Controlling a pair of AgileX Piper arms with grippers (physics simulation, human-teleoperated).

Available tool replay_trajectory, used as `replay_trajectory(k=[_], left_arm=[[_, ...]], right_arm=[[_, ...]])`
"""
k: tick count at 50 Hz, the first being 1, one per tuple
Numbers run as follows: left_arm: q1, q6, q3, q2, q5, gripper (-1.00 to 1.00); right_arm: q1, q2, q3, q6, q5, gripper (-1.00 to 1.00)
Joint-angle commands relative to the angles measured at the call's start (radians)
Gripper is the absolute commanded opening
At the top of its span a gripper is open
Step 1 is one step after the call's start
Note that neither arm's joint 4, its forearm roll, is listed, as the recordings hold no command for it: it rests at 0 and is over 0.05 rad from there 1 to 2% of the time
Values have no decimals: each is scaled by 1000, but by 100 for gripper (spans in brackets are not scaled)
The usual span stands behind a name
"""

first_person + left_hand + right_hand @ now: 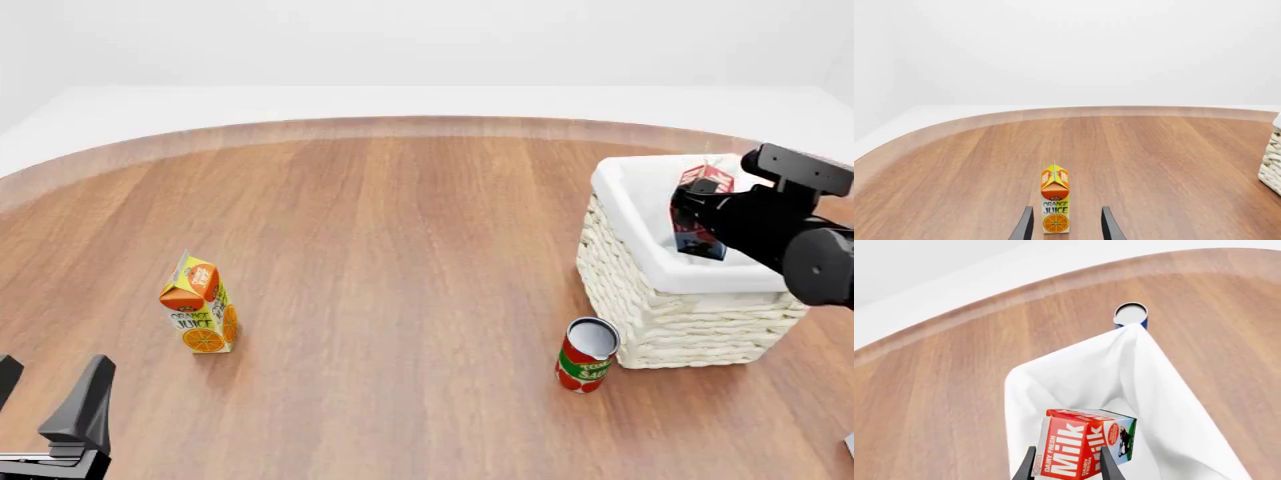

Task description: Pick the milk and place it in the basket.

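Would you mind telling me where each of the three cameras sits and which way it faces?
Front view: fixed above and behind the arms, looking forward and down over the table; left gripper at bottom left, right gripper over the basket.
Left wrist view: behind the left gripper, facing the juice carton.
Right wrist view: behind the right gripper, looking down into the basket past the milk.
Shared: front and right wrist views both show milk and basket.

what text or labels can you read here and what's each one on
"ORANGE JUICE": orange juice carton, standing on the table; the small arched word above it is too small to read.
"DAIRY FRESH Milk": milk carton, held in the right gripper over the basket.
Red can: white lettering, too blurred to read.
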Motion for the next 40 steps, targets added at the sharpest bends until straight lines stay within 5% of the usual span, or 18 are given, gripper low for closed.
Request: replay_trajectory(k=[1, 40], left_arm=[[0, 0, 0, 0, 0, 100], [0, 0, 0, 0, 0, 100]], right_arm=[[-12, 31, -38, 22, -19, -100], [2, 148, -90, 21, -41, -100]])
